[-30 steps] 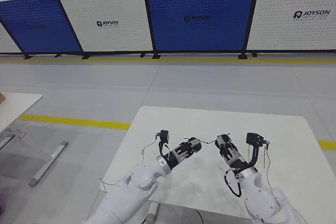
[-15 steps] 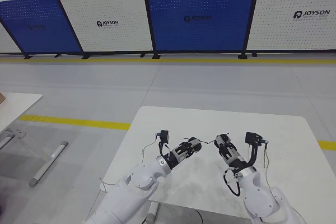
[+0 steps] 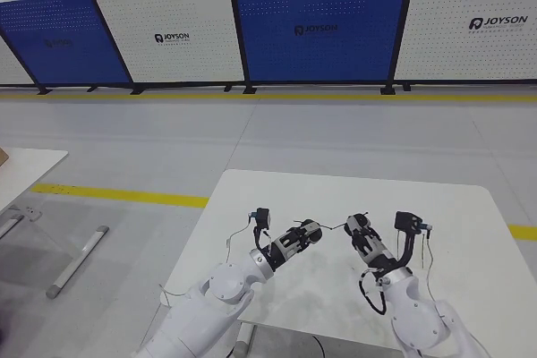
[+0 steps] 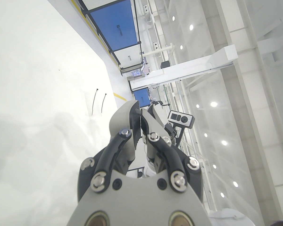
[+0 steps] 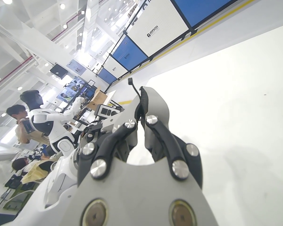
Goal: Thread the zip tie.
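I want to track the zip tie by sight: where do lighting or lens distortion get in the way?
Right wrist view: the zip tie sticking from the right gripper reads dark against bright floor; wide lens bends the panel frames. Left wrist view: ceiling lamps glare; the white table looks washed out, though spare ties show clearly.

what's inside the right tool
A black zip tie is pinched in the right tool, its head end poking out. The stretch of strap clamped inside is covered.
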Robot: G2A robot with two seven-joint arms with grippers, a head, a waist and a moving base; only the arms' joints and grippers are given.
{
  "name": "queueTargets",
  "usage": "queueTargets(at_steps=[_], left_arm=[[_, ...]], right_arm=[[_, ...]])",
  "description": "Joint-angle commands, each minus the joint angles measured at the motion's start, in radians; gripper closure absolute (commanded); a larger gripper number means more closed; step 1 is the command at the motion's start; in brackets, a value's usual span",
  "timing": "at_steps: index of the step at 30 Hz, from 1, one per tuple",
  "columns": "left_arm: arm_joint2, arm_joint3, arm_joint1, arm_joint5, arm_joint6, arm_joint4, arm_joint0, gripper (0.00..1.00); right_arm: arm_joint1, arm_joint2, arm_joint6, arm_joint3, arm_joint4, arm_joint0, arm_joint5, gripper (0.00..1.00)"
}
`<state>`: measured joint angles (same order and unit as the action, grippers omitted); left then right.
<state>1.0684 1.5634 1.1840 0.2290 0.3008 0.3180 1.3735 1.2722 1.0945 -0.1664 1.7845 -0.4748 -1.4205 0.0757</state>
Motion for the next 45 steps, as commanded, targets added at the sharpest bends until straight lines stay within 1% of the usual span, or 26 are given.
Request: queueTargets(at_steps=[1, 11, 19, 25, 31, 37, 40, 45], left_arm=[[0.000, 0.000, 0.000, 0.000, 0.000, 0.000, 0.000, 1.00], [0.000, 0.000, 0.000, 0.000, 0.000, 0.000, 0.000, 1.00], [0.000, 0.000, 0.000, 0.000, 0.000, 0.000, 0.000, 1.00], [0.000, 0.000, 0.000, 0.000, 0.000, 0.000, 0.000, 1.00], [0.000, 0.000, 0.000, 0.000, 0.000, 0.000, 0.000, 1.00], [0.000, 0.000, 0.000, 0.000, 0.000, 0.000, 0.000, 1.00], [0.000, 0.000, 0.000, 0.000, 0.000, 0.000, 0.000, 1.00], [-0.005, 0.005, 0.003, 0.003, -0.025, -0.002, 0.001, 1.00]], right_arm=[[0.001, -0.001, -0.002, -0.006, 0.000, 0.004, 0.002, 1.00], [0.007, -0.004, -0.007, -0.017, -0.002, 0.011, 0.001, 1.00], [0.010, -0.008, -0.022, -0.012, -0.011, 0.004, 0.002, 1.00], [0.014, -0.013, -0.028, -0.023, 0.002, 0.006, 0.007, 1.00], [0.020, -0.005, -0.026, -0.028, 0.080, -0.004, -0.013, 1.00], [0.030, -0.002, 0.044, -0.046, 0.178, -0.018, -0.047, 1.00], [0.035, -0.003, 0.074, -0.060, 0.205, -0.021, -0.063, 1.00], [0.041, -0.015, 0.092, -0.086, 0.217, -0.017, -0.069, 1.00]])
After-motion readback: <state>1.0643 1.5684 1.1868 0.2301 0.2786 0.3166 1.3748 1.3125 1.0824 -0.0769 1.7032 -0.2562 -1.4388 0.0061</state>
